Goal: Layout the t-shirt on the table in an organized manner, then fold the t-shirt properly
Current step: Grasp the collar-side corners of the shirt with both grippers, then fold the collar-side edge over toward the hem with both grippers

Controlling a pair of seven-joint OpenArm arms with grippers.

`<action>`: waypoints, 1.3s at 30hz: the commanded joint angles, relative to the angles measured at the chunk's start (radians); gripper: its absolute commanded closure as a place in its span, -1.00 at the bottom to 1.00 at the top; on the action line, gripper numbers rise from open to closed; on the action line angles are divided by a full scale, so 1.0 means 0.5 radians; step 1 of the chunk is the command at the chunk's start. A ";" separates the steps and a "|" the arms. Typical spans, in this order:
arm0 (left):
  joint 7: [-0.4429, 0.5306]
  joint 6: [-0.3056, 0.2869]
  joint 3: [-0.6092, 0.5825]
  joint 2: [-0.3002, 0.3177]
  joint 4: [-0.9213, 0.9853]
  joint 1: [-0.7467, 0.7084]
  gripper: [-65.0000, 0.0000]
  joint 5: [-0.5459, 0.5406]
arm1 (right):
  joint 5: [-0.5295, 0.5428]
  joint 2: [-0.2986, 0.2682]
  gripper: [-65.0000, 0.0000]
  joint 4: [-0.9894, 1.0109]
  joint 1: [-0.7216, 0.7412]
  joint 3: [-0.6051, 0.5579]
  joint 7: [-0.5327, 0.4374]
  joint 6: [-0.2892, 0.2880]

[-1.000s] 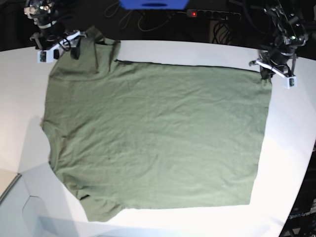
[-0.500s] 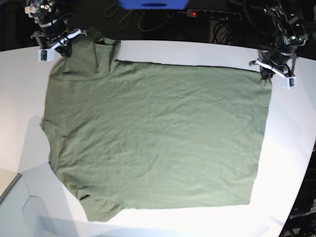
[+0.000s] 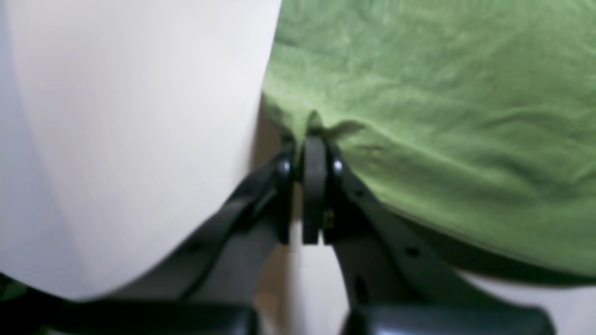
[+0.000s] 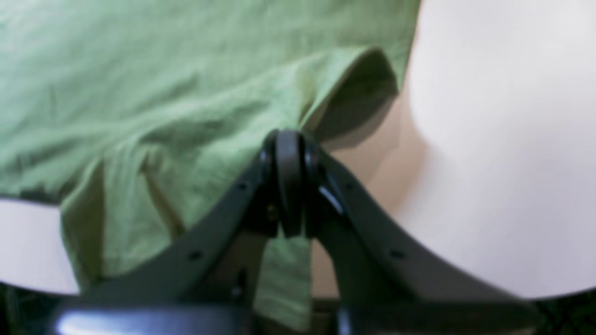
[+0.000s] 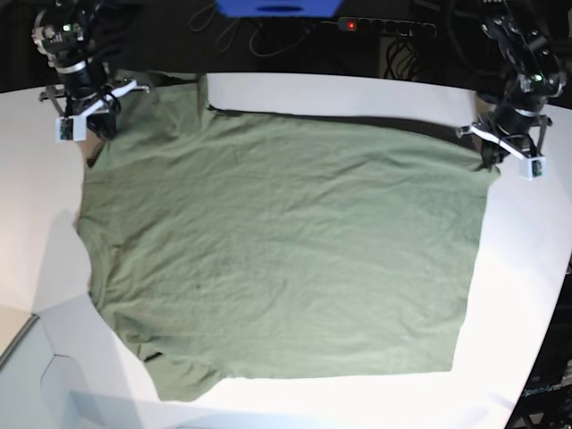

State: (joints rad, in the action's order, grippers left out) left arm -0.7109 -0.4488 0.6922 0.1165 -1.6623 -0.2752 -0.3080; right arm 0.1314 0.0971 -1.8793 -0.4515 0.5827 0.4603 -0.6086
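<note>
So both grippers, left gripper (image 3: 313, 139) and right gripper (image 4: 289, 139), were pinching the t-shirt (image 5: 286, 250) at far corners; probably to fold it over.

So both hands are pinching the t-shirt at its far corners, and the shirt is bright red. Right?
Not quite: the t-shirt is olive green, not red, as the base view shows. The rest holds: the left hand and right hand are each shut on cloth at the far corners.
</note>
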 commanded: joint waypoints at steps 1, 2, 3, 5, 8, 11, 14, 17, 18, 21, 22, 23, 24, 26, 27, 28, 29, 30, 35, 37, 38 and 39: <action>0.045 0.003 0.010 0.026 -0.046 0.046 1.00 -0.018 | 0.021 -0.012 1.00 -0.039 0.027 0.011 -0.051 -0.012; 0.045 0.003 0.010 0.032 -0.043 0.067 1.00 -0.018 | 0.021 -0.012 1.00 -0.039 0.048 0.011 -0.051 -0.012; 0.045 0.003 0.010 0.032 -0.043 0.079 1.00 -0.015 | 0.021 -0.015 1.00 -0.039 0.064 0.011 -0.051 -0.012; 0.045 0.003 0.010 0.032 -0.037 0.116 1.00 -0.011 | 0.021 -0.015 1.00 -0.039 0.116 0.011 -0.047 -0.012; 0.045 0.018 0.010 0.032 -0.028 0.162 1.00 -0.008 | 0.018 -0.015 1.00 -0.024 0.199 0.011 -0.047 -0.012; 0.045 0.021 0.010 0.032 -0.022 0.221 1.00 -0.008 | 0.018 -0.045 1.00 -0.017 0.275 0.005 -0.047 -0.012; 0.045 0.021 0.010 0.032 0.009 0.267 1.00 -0.008 | 0.018 -0.058 1.00 0.044 0.361 0.008 -0.044 -0.012; 0.045 0.021 0.010 0.032 0.104 0.359 1.00 -0.008 | 0.018 -0.125 1.00 0.145 0.463 0.005 -0.011 -0.012; 0.045 0.021 0.010 0.035 0.141 0.389 1.00 -0.008 | 0.018 -0.144 1.00 0.185 0.496 0.002 0.011 -0.012; 0.045 0.021 -0.005 0.078 0.221 0.442 1.00 -0.008 | 0.018 -0.177 1.00 0.280 0.591 0.011 0.023 -0.012; 0.045 0.021 -0.008 0.078 0.245 0.460 1.00 -0.008 | 0.018 -0.205 1.00 0.305 0.619 0.008 0.029 -0.012; 0.045 0.021 -0.005 0.078 0.264 0.481 1.00 -0.008 | 0.018 -0.223 1.00 0.326 0.644 0.002 0.029 -0.012; 0.042 0.021 0.001 0.078 0.282 0.506 1.00 -0.008 | 0.018 -0.233 1.00 0.345 0.668 0.002 0.029 -0.012; 0.042 0.021 0.004 0.091 0.313 0.521 1.00 -0.008 | 0.018 -0.239 1.00 0.369 0.720 -0.001 0.029 -0.012; 0.042 0.021 0.001 0.106 0.319 0.521 1.00 -0.008 | 0.018 -0.242 1.00 0.385 0.745 -0.001 0.029 -0.012; 0.042 0.021 -0.005 0.115 0.331 0.521 1.00 -0.008 | 0.018 -0.260 1.00 0.406 0.776 -0.001 0.029 -0.012; 0.042 0.021 -0.005 0.115 0.340 0.524 1.00 -0.015 | 0.018 -0.279 1.00 0.431 0.809 -0.004 0.029 -0.012; 0.042 0.021 -0.008 0.118 0.343 0.534 1.00 -0.015 | 0.018 -0.282 1.00 0.458 0.834 -0.004 0.029 -0.012; 0.042 0.018 -0.008 0.127 0.362 0.577 1.00 -0.008 | 0.018 -0.300 1.00 0.612 0.972 -0.004 0.029 -0.012; 0.045 0.018 -0.008 0.127 0.389 0.607 1.00 -0.008 | 0.018 -0.328 1.00 0.670 1.006 -0.007 0.029 -0.012; 0.045 0.015 -0.008 0.127 0.405 0.635 1.00 -0.008 | 0.018 -0.334 1.00 0.698 1.024 -0.007 0.029 -0.012; 0.045 0.012 -0.008 0.127 0.442 0.659 1.00 -0.008 | 0.018 -0.337 1.00 0.731 1.049 -0.007 0.029 -0.012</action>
State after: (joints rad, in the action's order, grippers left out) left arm -0.7170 -0.4419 0.6857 0.1661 -1.4231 0.0296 -0.2989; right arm 0.1284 -0.0601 -1.4975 0.0547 0.5762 0.5007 -0.6128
